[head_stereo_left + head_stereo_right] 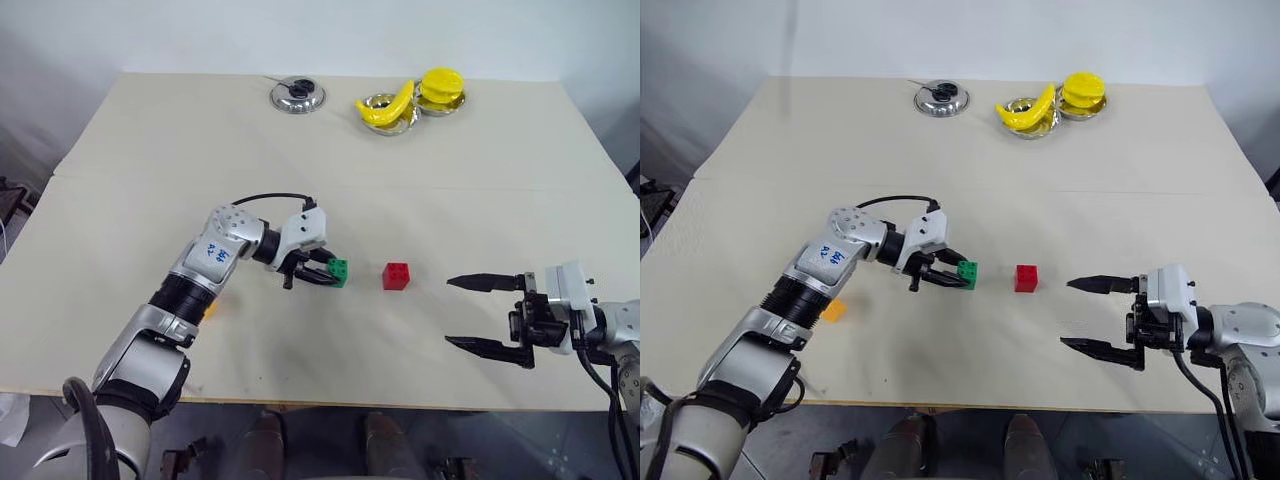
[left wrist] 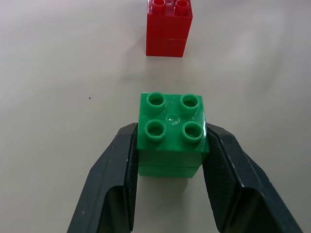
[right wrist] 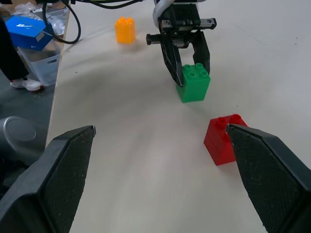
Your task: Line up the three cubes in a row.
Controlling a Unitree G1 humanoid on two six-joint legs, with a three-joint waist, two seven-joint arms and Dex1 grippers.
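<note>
We clamp the green cube in our left gripper just left of the red cube to start the row, orange-yellow cube waiting farther left, right gripper spread wide and empty.

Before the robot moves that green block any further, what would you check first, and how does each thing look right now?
1. Left gripper jaws shut squarely on the green cube: ok.
2. Green cube upright, studs on top: ok.
3. Bare table between the green cube and the red cube: ok.
4. Right gripper jaws open, holding nothing, apart from the red cube: ok.
5. Orange-yellow cube lined up with the others: not ok, it sits apart behind the left arm.
6. Green cube lifted off the table: cannot tell.
</note>
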